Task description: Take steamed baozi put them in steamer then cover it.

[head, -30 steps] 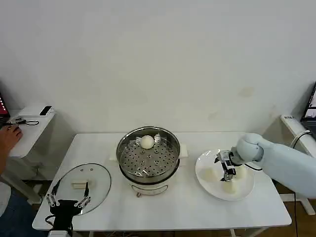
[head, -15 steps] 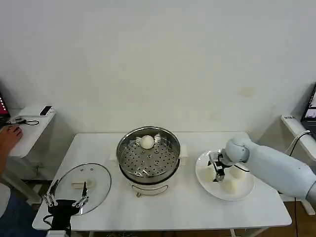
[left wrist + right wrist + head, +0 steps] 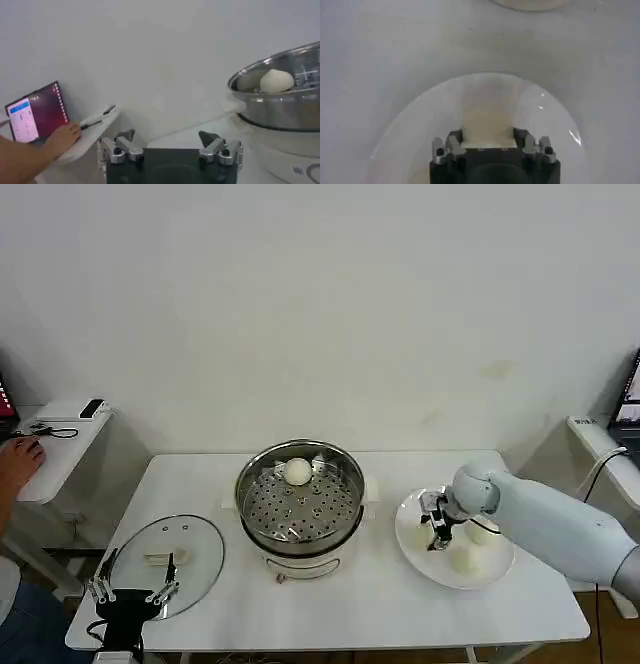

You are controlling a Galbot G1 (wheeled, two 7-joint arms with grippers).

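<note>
While the right tool [image 3: 436, 527] pinches one steamed baozi [image 3: 487, 127] on the white plate [image 3: 410, 536] near the tabletop's right edge, two more buns [image 3: 463, 558] lie beside it. One bun [image 3: 298, 472] sits in the steamer [image 3: 300, 502] at the tabletop's middle. Near the front-left corner, the cover [image 3: 200, 556] lies flat, the left tool [image 3: 136, 594] spread above it.

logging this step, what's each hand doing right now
Left hand: open, empty, over the cover.
Right hand: closed on a steamed baozi on the plate.
</note>
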